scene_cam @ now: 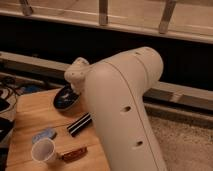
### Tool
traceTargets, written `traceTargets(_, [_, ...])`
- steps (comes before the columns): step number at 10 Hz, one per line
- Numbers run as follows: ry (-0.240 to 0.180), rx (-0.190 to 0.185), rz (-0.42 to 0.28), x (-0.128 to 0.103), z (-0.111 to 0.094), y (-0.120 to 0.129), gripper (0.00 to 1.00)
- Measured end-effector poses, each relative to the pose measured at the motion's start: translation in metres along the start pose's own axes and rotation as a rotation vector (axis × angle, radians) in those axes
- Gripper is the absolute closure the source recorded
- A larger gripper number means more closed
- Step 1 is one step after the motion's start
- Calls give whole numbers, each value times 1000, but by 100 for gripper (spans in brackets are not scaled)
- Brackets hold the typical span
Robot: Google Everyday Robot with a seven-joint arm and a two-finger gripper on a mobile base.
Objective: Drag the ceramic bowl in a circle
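Wood table point(30, 112): light-toned top, lower left of view; holds all the small items.
Ceramic bowl point(62, 99): dark, glossy inside w/ pale glints. Held up over far side of table, near its back edge, just beside the arm's big shell. Tilted as far as I can see.
Gripper point(73, 94): at the bowl's right rim, below the pale rounded wrist joint point(76, 71). Mostly hidden by arm and bowl shadow, so clamped or spread: can't tell. Contact w/ bowl looks likely, not certain.
Arm shell point(122, 107): large cream housing, fills centre of view, covers right part of table.
Dark bar point(79, 124): black stick-like obj w/ pale stripe, lying diagonal, between bowl and cup, right end touching or tucked under arm shell.
White cup point(43, 150): upright, mouth up, near front edge, well apart from bowl.
Blue item point(44, 135): pale blue, flat, just behind cup.
Brown packet point(74, 154): small, reddish-brown, just right of cup.
Cables point(7, 95): dark tangle off table's left side.
Floor point(185, 145): speckled grey, right of arm.
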Motion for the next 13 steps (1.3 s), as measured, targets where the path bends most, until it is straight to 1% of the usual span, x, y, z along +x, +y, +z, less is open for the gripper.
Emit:
traceTargets(1, [-14, -18, 8, -14, 1, -2, 83])
traceTargets(2, [-27, -33, 24, -23, 2, -7, 83])
traceTargets(3, [-33, -43, 42, -23, 1, -14, 83])
traceTargets(5, [-43, -56, 87, -16, -3, -31, 83])
traceTargets(7, [-46, -60, 119, -5, -7, -41, 83])
traceTargets(9, [-35, -55, 161, 12, -8, -61, 83])
traceTargets(10, [-20, -51, 163, 19, -6, -63, 83])
traceTargets(11, [3, -49, 136, 30, -5, -57, 83])
traceTargets(12, [32, -48, 71, 42, -3, -45, 83])
traceTargets(13, [54, -45, -7, 49, -1, -32, 83])
